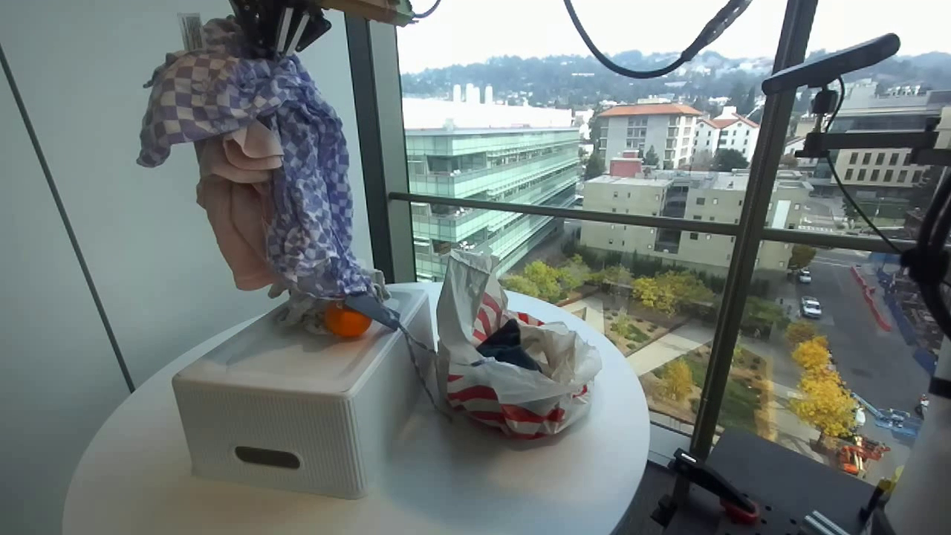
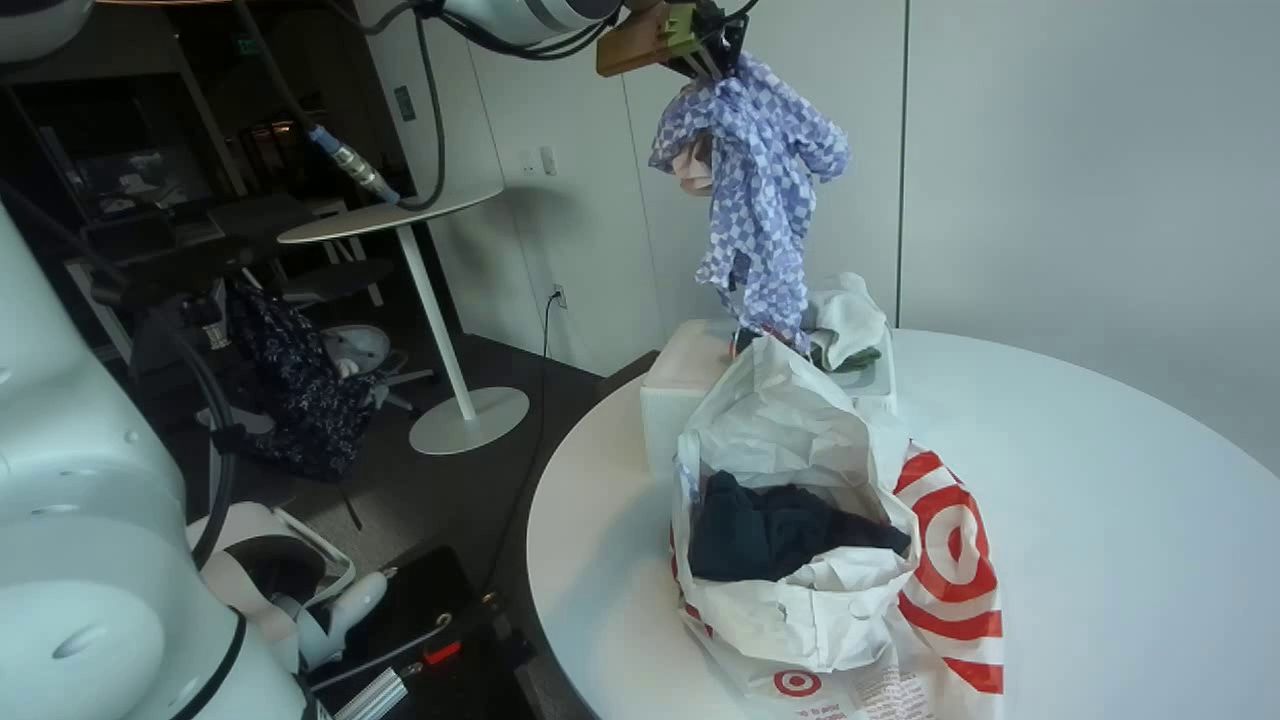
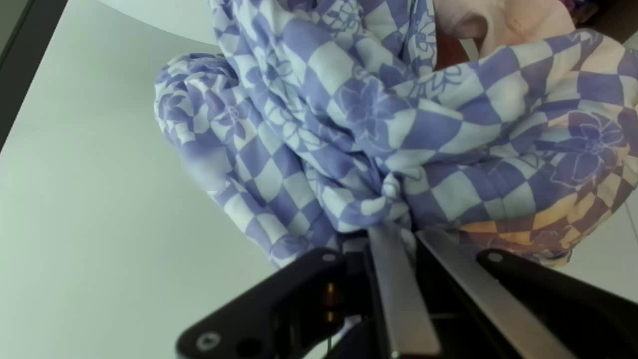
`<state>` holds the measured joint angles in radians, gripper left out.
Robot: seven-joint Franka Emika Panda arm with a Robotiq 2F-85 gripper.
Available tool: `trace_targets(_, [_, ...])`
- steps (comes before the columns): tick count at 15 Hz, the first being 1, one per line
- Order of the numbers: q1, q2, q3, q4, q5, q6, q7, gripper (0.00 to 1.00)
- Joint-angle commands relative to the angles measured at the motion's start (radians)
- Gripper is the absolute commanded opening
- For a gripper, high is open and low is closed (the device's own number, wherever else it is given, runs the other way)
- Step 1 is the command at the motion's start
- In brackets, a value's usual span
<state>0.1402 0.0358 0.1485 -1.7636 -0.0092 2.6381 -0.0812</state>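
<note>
A purple-and-white checkered cloth (image 3: 369, 109) with a flower print hangs bunched in the air from the black two-fingered pincer (image 3: 407, 234), whose jaws are closed on a gathered fold of it. Judging by how things stand, the grasp is made and most of the cloth is raised; it is not yet let go, and its lower end does not look fully clear. In the wrist view the pinched fold sits right at the fingertips, the fabric spreading out ahead to either side; in both exterior views the bulk falls below the pincer in a long, crumpled drape. A smooth, pale pink fabric (image 1: 238, 215) hangs along with it, though whether as a separate piece or a lining cannot be told.

At the drape's lower end is a dark grey-blue strap (image 1: 375, 310), from which a thin cord (image 1: 421, 375) seems to trail down beside a white box of ribbed plastic (image 1: 260, 416). On the box lie a crumpled off-white cloth (image 2: 845, 315) and a round orange thing (image 1: 348, 321); whether the drape touches them is unclear. Just beside the box, a white bag with red stripes (image 1: 505, 405) stands open, dark navy fabric (image 2: 780, 530) inside. Both rest on a round white tabletop (image 2: 1090, 450).
</note>
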Motion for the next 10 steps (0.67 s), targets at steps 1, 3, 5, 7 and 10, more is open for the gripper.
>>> trace_targets(1, [0.009, 0.019, 0.011, -0.065, 0.02, -0.004, -0.062, 0.02])
trace_targets(3, [0.013, 0.045, 0.012, -0.122, -0.014, -0.006, -0.068, 0.02])
trace_targets(5, [0.015, 0.076, 0.01, -0.178, -0.043, -0.004, -0.082, 0.02])
trace_targets(7, [0.02, 0.103, 0.011, -0.234, -0.066, 0.013, -0.08, 0.02])
trace_targets(10, [0.021, 0.13, 0.016, -0.278, -0.075, 0.019, -0.093, 0.02])
